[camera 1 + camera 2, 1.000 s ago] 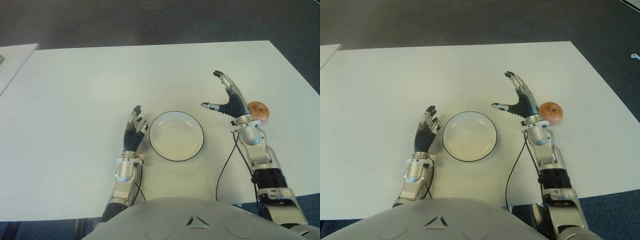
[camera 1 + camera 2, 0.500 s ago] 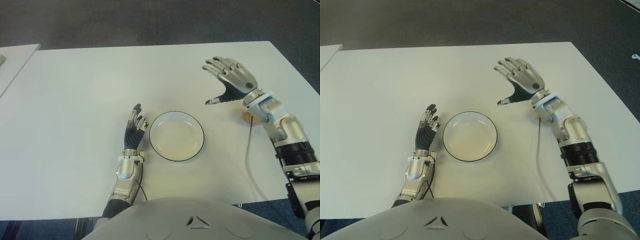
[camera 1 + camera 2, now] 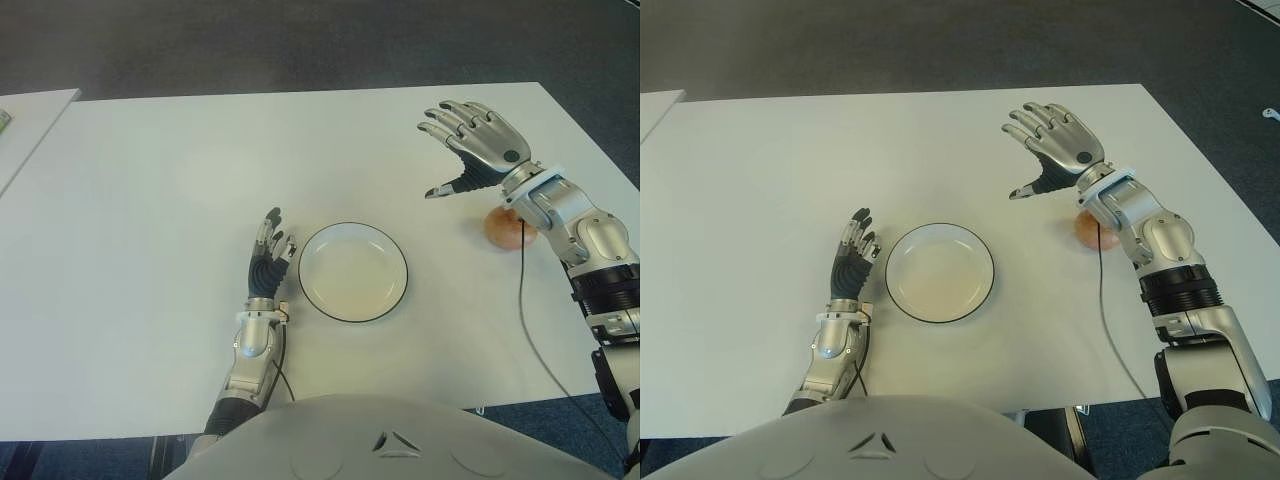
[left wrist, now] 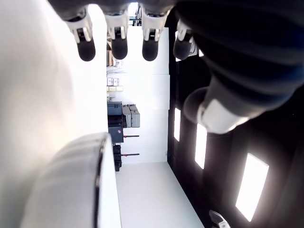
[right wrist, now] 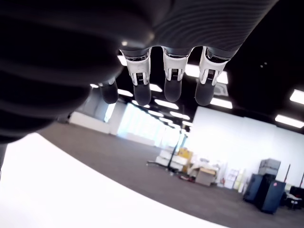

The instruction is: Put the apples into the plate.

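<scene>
Open-plan office: grey carpet [image 3: 300,40], ceiling light strips [image 5: 161,103], white table [image 3: 150,200].

Surface [image 3: 150,200]: matt white, smooth. Plate [image 3: 353,272]: glossy white, thin dark rim, looks glazed. Apple [image 3: 508,228]: smooth skin, slight sheen. Right hand [image 3: 478,145]: silvery metallic-looking shell, black ribbed palm. Left hand [image 3: 268,258]: black ribbed palm, pale finger segments. Floor [image 3: 300,40]: dark matt, carpet-like.

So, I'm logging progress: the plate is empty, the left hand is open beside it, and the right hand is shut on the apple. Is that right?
Not quite: the right hand holds nothing. Its fingers are spread, raised above the table, and the apple lies on the table under its wrist, as both eye views show. The rest stands: the plate is empty, and the left hand is open beside it, on its left.
</scene>
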